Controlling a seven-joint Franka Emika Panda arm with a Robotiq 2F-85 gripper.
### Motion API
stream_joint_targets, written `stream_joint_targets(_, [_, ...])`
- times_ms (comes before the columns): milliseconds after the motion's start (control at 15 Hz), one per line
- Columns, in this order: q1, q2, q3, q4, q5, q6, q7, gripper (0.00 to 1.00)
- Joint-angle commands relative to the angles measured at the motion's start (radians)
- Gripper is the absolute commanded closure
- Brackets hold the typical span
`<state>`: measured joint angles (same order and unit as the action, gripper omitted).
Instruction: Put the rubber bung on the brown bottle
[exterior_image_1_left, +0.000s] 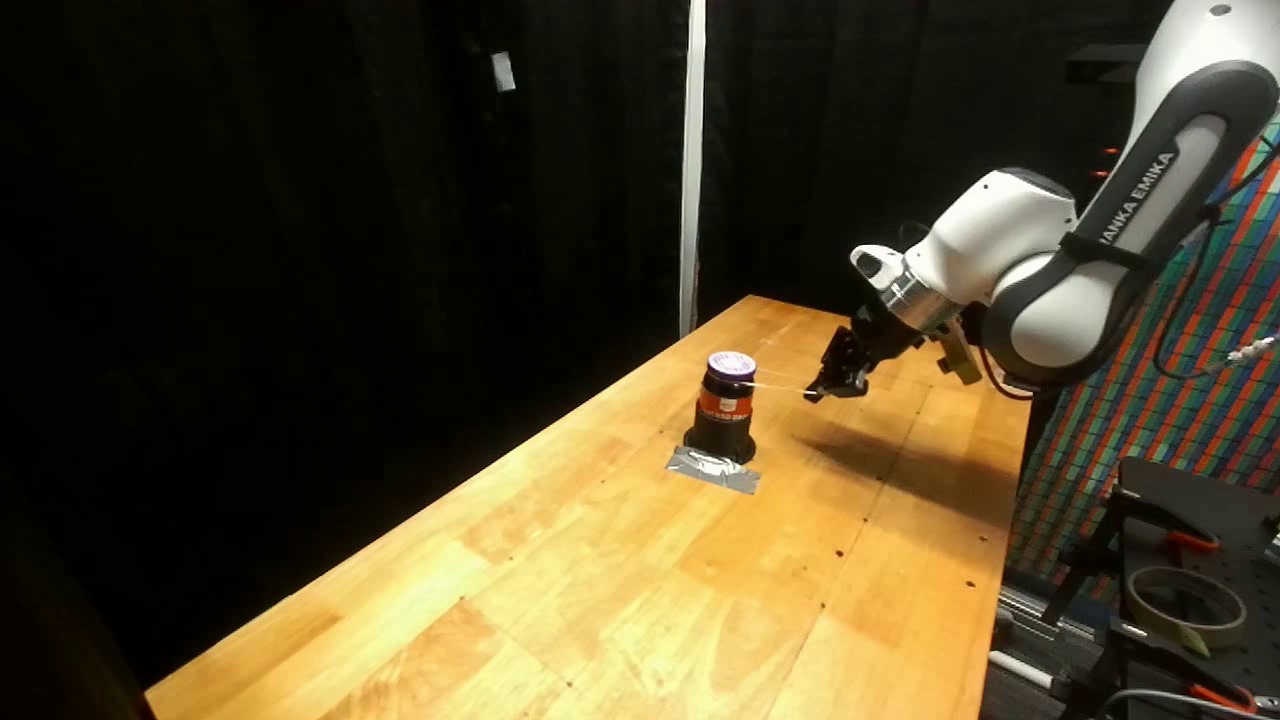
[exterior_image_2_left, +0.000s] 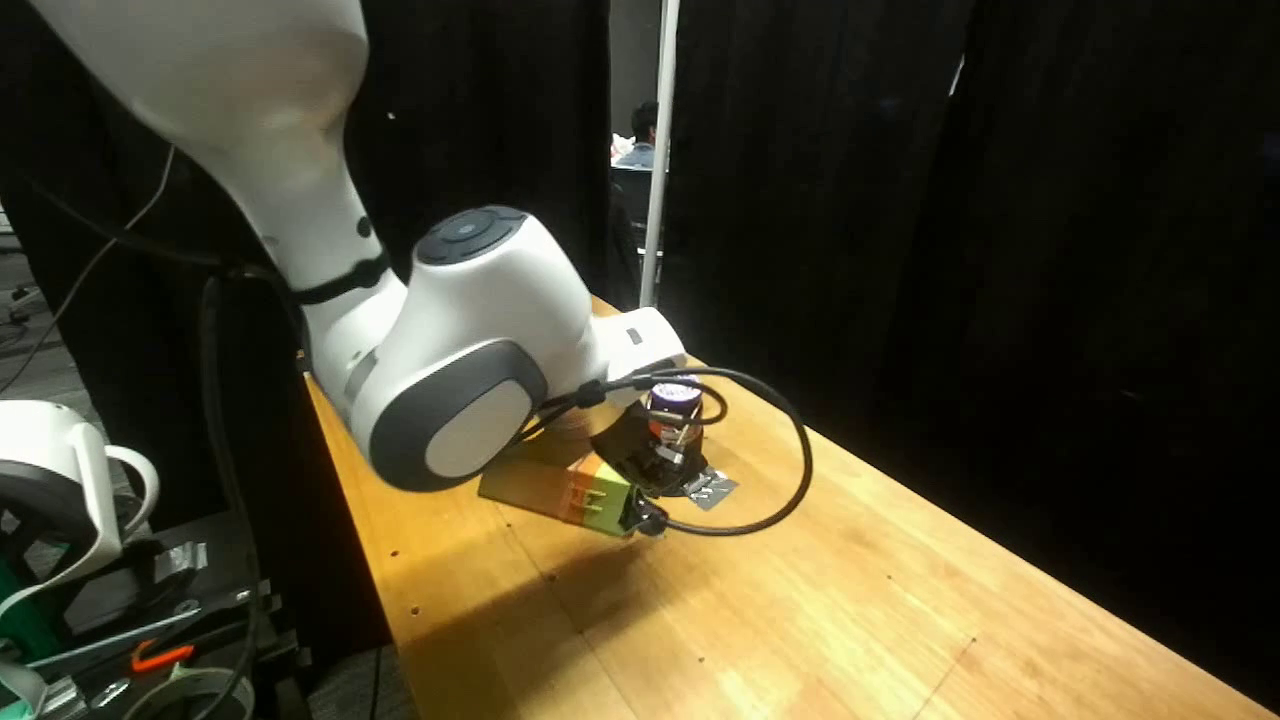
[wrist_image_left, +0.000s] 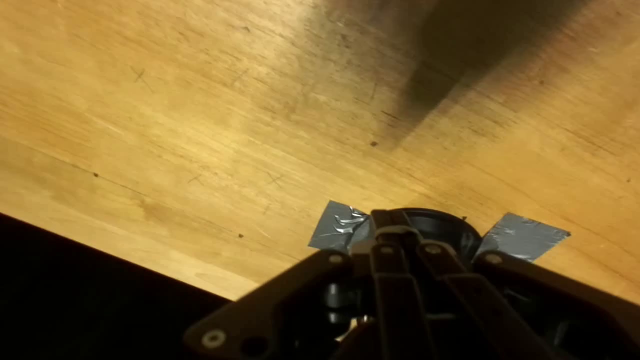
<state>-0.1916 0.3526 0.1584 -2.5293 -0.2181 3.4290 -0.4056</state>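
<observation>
In an exterior view, here is the bottle (exterior_image_1_left: 727, 403), upright on its dark base (exterior_image_1_left: 718, 440) on the bench (exterior_image_1_left: 640, 570), and out from its top runs the band (exterior_image_1_left: 781, 388), presumably the task's "bung": a thin pale strand, pulled straight across to the claw (exterior_image_1_left: 813, 394). It should be light, soft and springy, and at this tension it may whip back or snap. The place to hold it is the end of the loop, well away from the bottle.

Over to an exterior view where the arm (exterior_image_2_left: 505, 300) crowds in: the lid (exterior_image_2_left: 677, 394) peeks out, the band too hard to pick out. That lid looks smooth, so a slack band could slide off it.

And the wrist view: the claw is pressed together, seemingly pinching the band; a pale strip (wrist_image_left: 398, 230) across the tips may be part of it. Grey tape (wrist_image_left: 331, 227) reaches the base on both sides, so the base should resist a sideways tug.
</observation>
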Motion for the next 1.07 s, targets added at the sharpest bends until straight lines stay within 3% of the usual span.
stream_joint_targets(0, [-0.134, 0.032, 0.066, -0.126, -0.139, 0.269, 0.003, 0.95])
stream_joint_targets(67, [-0.085, 0.052, -0.009, -0.136, -0.213, 0.348, 0.053, 0.95])
stream_joint_targets(267, [-0.046, 0.111, -0.091, -0.147, -0.259, 0.584, 0.044, 0.98])
stream_joint_targets(667, [0.042, 0.213, -0.162, -0.112, -0.243, 0.905, 0.037, 0.98])
stream_joint_targets(733, [-0.089, 0.167, -0.025, -0.080, -0.247, 0.809, 0.012, 0.98])
stream_joint_targets(867, [-0.136, 0.179, 0.037, -0.048, -0.251, 0.790, 0.007, 0.97])
stream_joint_targets(933, [-0.079, 0.225, -0.018, -0.067, -0.245, 0.890, 0.005, 0.97])
stream_joint_targets(1000, [-0.213, 0.182, 0.116, -0.024, -0.253, 0.790, -0.006, 0.97])
